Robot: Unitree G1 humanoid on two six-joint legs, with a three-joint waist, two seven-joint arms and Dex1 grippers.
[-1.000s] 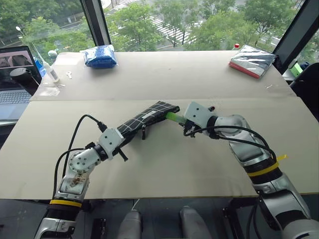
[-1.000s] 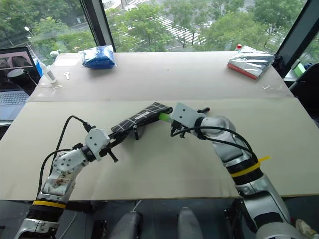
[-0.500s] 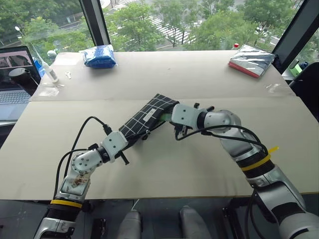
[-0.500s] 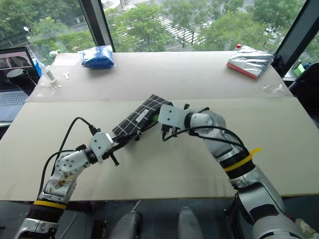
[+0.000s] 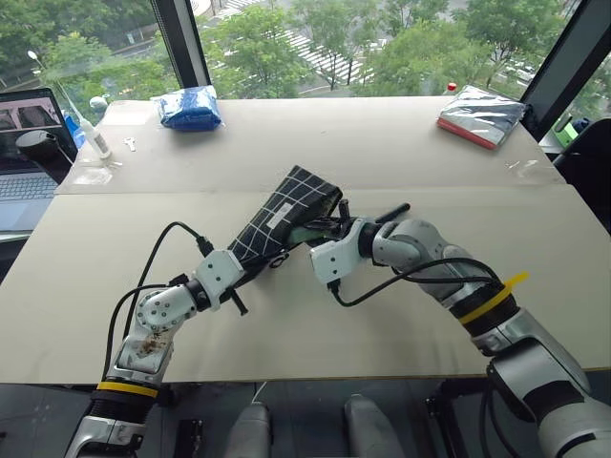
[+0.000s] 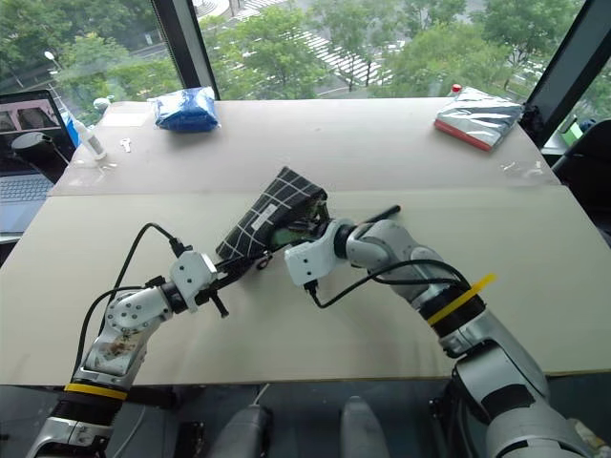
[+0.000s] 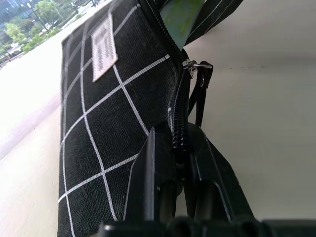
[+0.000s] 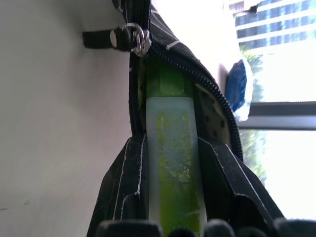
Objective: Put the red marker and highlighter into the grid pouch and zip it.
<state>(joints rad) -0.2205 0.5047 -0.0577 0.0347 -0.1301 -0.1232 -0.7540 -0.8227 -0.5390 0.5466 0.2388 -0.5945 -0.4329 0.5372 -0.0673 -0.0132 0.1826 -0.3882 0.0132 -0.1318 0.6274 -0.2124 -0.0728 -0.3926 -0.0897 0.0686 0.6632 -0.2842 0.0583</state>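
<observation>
Highlighter (image 8: 170,148) half inside grid pouch (image 5: 277,221), unzipped

Beige bench (image 5: 382,153) beneath a window, with the items lying on it.
A blue plastic bag (image 5: 191,107) lies at the far left corner; a silver packet with a red edge (image 5: 482,116) lies at the far right. Near the centre, the grid pouch (image 5: 282,221) stands tilted, its far end raised off the surface. A seam crosses the bench between the far items and the pouch.
</observation>
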